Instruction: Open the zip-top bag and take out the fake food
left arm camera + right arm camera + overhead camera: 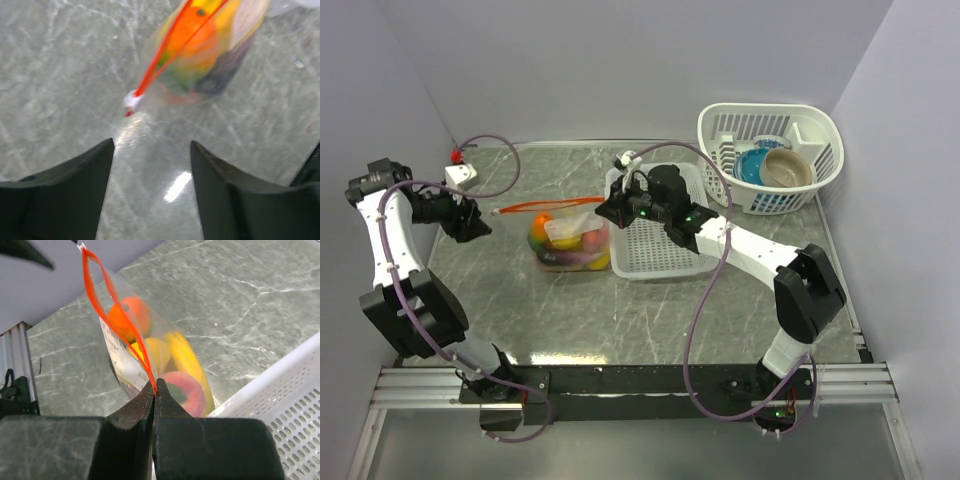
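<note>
My right gripper (154, 384) is pressed together on one end of the orange-red zip strip (107, 315). Pinching it there keeps the zip-top bag (570, 238) upright, with its belly resting on the desk (620, 310) just beside the white perforated tray (660, 245). I judge this hold anchors the bag so the other end can be pulled against it. My left gripper (151, 147) is spread wide and empty, facing the strip's far end with its small white tab (131, 100), near but not touching. The strip's two sides stand apart in the middle, so the mouth looks partly parted. The fake food (180, 357), in orange, yellow, pink-red and dark purple pieces, all sits inside the bag.
</note>
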Available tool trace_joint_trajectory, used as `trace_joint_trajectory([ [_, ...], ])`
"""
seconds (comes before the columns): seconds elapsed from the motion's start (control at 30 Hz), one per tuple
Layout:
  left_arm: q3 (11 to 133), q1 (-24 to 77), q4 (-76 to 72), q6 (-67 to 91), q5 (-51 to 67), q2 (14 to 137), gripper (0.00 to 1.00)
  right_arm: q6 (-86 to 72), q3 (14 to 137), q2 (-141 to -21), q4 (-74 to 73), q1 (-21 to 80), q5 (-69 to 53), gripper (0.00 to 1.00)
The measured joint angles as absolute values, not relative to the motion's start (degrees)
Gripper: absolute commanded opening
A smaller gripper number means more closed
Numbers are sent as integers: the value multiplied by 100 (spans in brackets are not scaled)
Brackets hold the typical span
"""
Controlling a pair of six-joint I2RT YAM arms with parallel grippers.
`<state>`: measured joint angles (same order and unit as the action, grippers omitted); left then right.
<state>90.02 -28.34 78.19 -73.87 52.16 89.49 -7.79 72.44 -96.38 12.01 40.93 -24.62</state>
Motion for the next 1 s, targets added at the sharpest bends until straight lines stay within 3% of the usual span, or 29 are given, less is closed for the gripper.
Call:
trace_joint_trajectory([
  [0.07, 8879, -2729, 7819, -7249, 5277, 8860, 79, -729, 7172, -9638, 1216, 4147, -2353, 0],
  [0.1, 8871, -2646, 7822, -7170, 5336, 8807, 93, -694, 7118, -9638, 1236, 4204, -2298, 0],
  [0.2, 8888, -2263, 7776, -6890, 5658, 8584, 96, -607, 6888, -9625, 1256, 4447, -2165, 0],
  [0.47, 8774, -1389, 6429, -5500, 6147, 8112, 94, -504, 5957, -9358, 1271, 5120, -1861, 0],
  [0.73, 8263, -790, 6241, -5586, 5485, 8097, 81, -491, 5763, -9019, 1262, 5253, -1586, 1],
  [0.8, 8263, -803, 6486, -5778, 5343, 8206, 80, -475, 5763, -8895, 1234, 5264, -1529, 13],
  [0.9, 8182, -829, 6558, -5857, 5151, 8326, 79, -456, 5763, -8602, 1127, 5323, -1448, 45],
  [1.0, 7728, -843, 6053, -5607, 4995, 8274, 77, -429, 5706, -8200, 1061, 5443, -1411, 56],
])
